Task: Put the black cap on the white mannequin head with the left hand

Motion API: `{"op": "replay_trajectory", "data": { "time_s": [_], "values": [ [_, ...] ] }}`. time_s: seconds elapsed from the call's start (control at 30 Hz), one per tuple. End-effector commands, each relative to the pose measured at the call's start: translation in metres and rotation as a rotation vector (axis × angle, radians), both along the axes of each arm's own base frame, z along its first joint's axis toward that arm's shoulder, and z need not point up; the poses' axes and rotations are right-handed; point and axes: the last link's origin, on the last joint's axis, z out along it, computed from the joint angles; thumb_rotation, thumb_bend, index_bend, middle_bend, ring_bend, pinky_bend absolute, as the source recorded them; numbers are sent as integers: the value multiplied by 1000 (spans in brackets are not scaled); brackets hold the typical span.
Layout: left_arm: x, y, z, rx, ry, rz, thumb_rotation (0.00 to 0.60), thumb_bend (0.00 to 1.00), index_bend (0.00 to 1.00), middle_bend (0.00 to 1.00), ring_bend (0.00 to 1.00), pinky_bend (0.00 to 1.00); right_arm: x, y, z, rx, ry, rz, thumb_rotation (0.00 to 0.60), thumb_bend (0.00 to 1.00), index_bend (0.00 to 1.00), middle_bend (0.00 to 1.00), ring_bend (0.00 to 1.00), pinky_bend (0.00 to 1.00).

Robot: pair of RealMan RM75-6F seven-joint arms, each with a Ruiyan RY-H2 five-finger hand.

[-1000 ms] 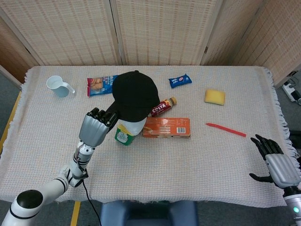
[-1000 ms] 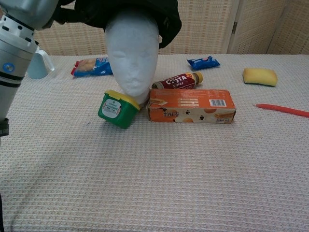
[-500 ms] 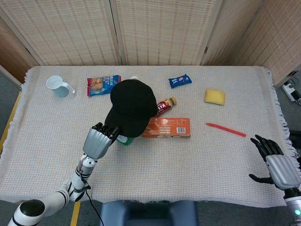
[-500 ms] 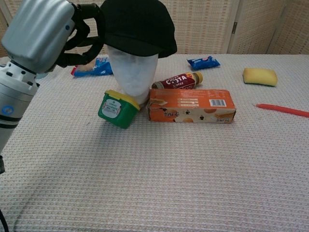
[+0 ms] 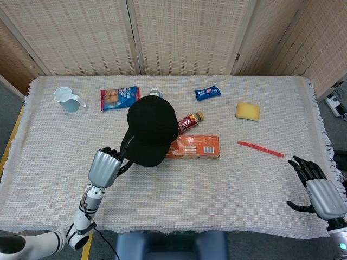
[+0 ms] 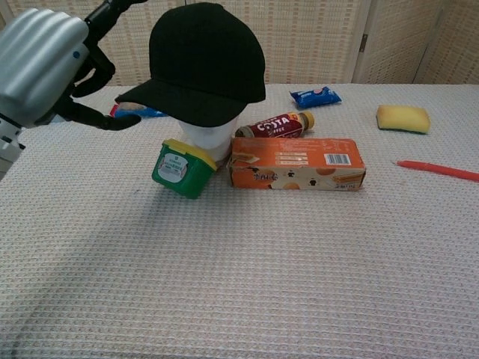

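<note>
Just beside the left hand (image 6: 45,71), whose shell is smooth silvery metal with black fingers, the black cap (image 6: 203,63) is matt cloth. Beyond it lies a printed cardboard box (image 6: 297,164). The table (image 6: 247,277) wears rough woven cloth.

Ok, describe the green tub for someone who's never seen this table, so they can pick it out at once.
Start at the black cap on the white mannequin head near the table's middle. Tucked against the head's base, opposite the orange box, is the green tub. It alone is green, with a yellow lid, tilted on its side.
</note>
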Motion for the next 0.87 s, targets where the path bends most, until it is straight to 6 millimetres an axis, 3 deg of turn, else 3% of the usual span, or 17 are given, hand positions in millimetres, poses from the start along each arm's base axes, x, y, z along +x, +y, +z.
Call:
{"op": "replay_trajectory", "data": {
  "time_s": [0.03,0.1,0.13,0.2,0.27,0.33,0.37,0.47,0.6,0.87],
  "values": [
    [-36,-21,35,-54,83,139,600,40,0,1000,1000,1000,1,1,-1,3,0,4,600,56,0,0,0,0],
    [-53,-32,53,-75,94,210,600,35,0,982,979,1000,1,2,-2,7,1,6,600,55,0,0,0,0],
    [-62,-37,61,-84,98,248,600,30,7,923,923,1000,1,2,-2,9,2,6,600,56,0,0,0,0],
    [-84,-52,77,-136,95,368,600,22,40,714,704,915,1,2,-4,14,5,4,600,56,0,0,0,0],
    [-103,-68,89,-206,77,498,600,19,73,396,350,585,1,1,-6,19,7,2,600,56,0,0,0,0],
    [-118,-85,103,-301,23,612,600,17,82,168,120,300,1,0,-10,31,11,-1,600,56,0,0,0,0],
    [-125,-91,109,-313,11,644,600,17,82,93,50,204,1,0,-11,37,13,-2,600,56,0,0,0,0],
    [-144,-108,126,-275,-17,697,600,17,82,25,0,83,0,-2,-17,60,20,-9,600,56,0,0,0,0],
    [-161,-126,134,-259,-65,729,600,16,83,6,0,40,-2,-3,-22,78,32,-19,600,58,0,0,0,0],
    [-168,-126,137,-216,1,741,600,18,87,6,0,21,-2,-5,-30,94,46,-19,600,58,0,0,0,0]
  ]
}}
